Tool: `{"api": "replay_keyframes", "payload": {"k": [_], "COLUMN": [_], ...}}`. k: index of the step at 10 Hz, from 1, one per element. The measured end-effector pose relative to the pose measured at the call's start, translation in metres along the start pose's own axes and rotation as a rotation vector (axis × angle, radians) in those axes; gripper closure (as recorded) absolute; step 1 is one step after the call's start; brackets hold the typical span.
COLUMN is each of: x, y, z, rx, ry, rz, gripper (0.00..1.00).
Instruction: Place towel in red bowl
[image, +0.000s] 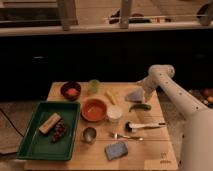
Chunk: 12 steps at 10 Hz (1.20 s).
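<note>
I see the towel (133, 95) as a small grey-blue crumpled patch on the right side of the desk (150, 155), near the far edge. Its long axis runs roughly left to right across the desk, and the right end rises a little toward the hand. I cannot make out any finer fold or corner.

The arm comes in from the right side of my view. It climbs to a bent white joint above the desk's far right corner, then drops down and to the left. The hand (142, 89) sits low at the end of it, at the towel's upper right edge. It is touching the towel or just beside it. I cannot tell whether the hand is apart, together, or clamped on the cloth.

The towel lies just left of and below the hand. The red bowl (94, 109) stands well apart from it to the left, near the middle of the desk, and it holds nothing. A yellow piece (110, 97) and a white cup (115, 114) lie between the bowl and the towel. A green pepper (140, 106) sits just in front of the towel. Farther left, a dark bowl (71, 90) holds something orange, and a green tray (30, 145) takes up the left front.
</note>
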<state>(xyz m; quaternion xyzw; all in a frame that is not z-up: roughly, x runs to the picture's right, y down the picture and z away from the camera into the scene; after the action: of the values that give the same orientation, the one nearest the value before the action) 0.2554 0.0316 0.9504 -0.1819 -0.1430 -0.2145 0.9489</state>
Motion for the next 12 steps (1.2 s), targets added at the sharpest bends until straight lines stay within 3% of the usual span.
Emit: {"api": "replay_keyframes", "payload": {"k": [4,7,8,12], "x": [0.001,-0.004,-0.004,-0.005], "y": [-0.007,-0.004,-0.002,0.002], "z": [0.015,0.033,0.035,0.039], "rx": [-0.009,-0.038,-0.043,-0.046], "ry": [-0.008,-0.018,-0.019,-0.022], "rz": [-0.010,-0.008,-0.003,0.015], "gripper": [0.20,0.22,0.27,0.65]}}
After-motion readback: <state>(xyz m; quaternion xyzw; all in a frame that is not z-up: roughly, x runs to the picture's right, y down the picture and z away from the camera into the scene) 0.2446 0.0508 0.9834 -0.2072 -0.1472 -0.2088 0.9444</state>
